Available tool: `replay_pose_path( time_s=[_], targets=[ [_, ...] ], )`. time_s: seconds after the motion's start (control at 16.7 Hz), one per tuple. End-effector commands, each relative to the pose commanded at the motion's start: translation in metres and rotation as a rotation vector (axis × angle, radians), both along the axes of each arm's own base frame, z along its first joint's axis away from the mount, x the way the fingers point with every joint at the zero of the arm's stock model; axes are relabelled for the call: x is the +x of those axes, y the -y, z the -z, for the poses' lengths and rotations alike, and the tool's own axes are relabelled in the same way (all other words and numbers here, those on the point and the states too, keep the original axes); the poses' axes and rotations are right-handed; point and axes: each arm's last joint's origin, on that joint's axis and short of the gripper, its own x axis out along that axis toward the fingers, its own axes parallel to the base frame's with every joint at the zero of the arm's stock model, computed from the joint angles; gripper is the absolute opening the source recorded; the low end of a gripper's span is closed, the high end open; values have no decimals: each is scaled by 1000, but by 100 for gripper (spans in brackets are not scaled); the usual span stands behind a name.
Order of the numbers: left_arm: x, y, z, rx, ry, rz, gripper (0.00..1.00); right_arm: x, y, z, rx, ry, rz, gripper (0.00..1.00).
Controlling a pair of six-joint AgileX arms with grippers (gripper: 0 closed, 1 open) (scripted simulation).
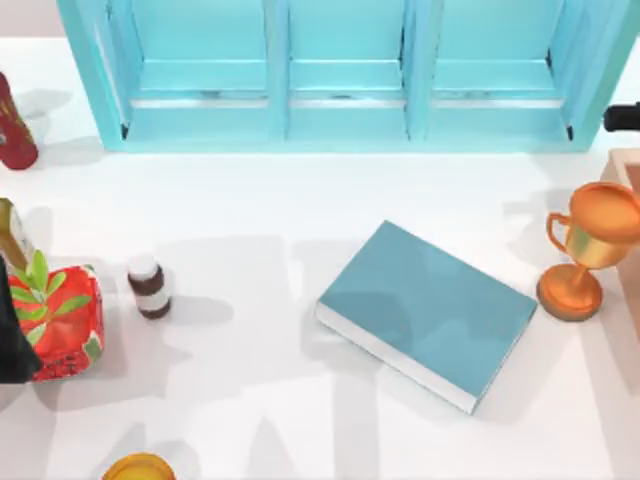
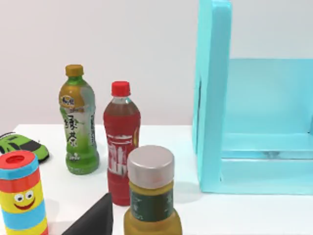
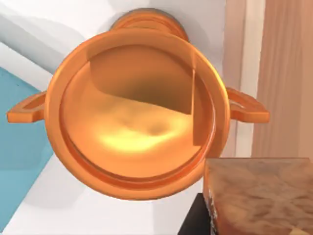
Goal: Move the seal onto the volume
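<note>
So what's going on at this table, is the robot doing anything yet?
Yes, the right gripper already holds the seal. The job is to set a small seal on the large teal-blue hardcover book, which lies flat near the table's middle with nothing on its cover. The left arm sits at the left edge beside a red container with green leaves. The right wrist view looks straight down into a shiny orange trophy cup, which stands just right of the book.
</note>
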Motion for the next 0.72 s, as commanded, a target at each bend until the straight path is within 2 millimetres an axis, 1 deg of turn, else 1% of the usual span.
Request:
replay_pose_path(
  time_s=[0.12,0.36,0.48,0.6,0.72],
  targets=[
    [0,0,0,0,0,0,100,-1,-5,0,-4,-16,-10,0],
    [0,0,0,0,0,0,100,-2,-4,0,-2,-14,-5,0],
    [0,0,0,0,0,0,100,-1,-9,-6,3,21,-5,0],
    [0,0,0,0,0,0,100,-1,-27,-22,21,121,-3,0],
    [0,0,0,0,0,0,100,-1,-54,-33,51,217,4,0]
  ],
)
